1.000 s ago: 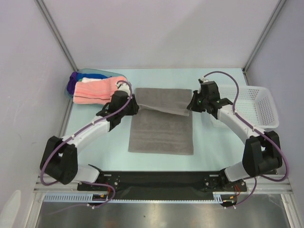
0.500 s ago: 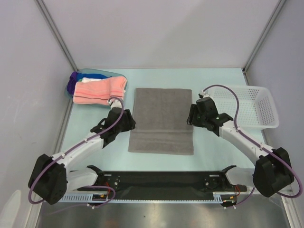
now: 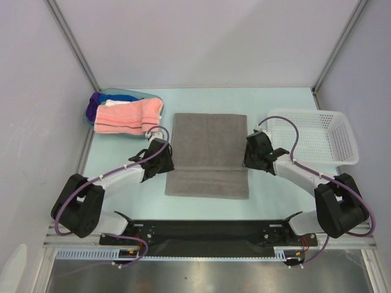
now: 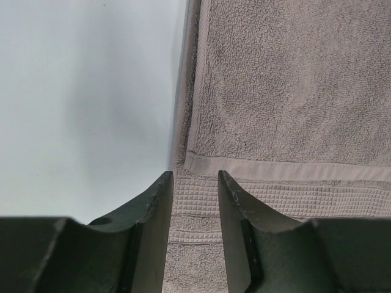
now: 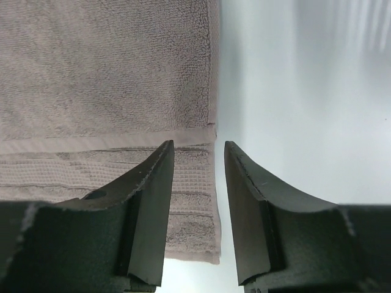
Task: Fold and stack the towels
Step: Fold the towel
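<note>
We see a grey towel part-folded on the desk, left jaws released at its left edge, right jaws released at its right edge

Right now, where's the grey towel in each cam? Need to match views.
Top external: grey towel mid-table, between left end effector and right end effector.
Left wrist: grey towel fills the right side; its left edge runs down to the fingertips.
Right wrist: grey towel fills the left side; its right edge runs down between the fingertips.
Shared landmark: the pale hem of the folded-over top layer, crossing the towel in all three.
</note>
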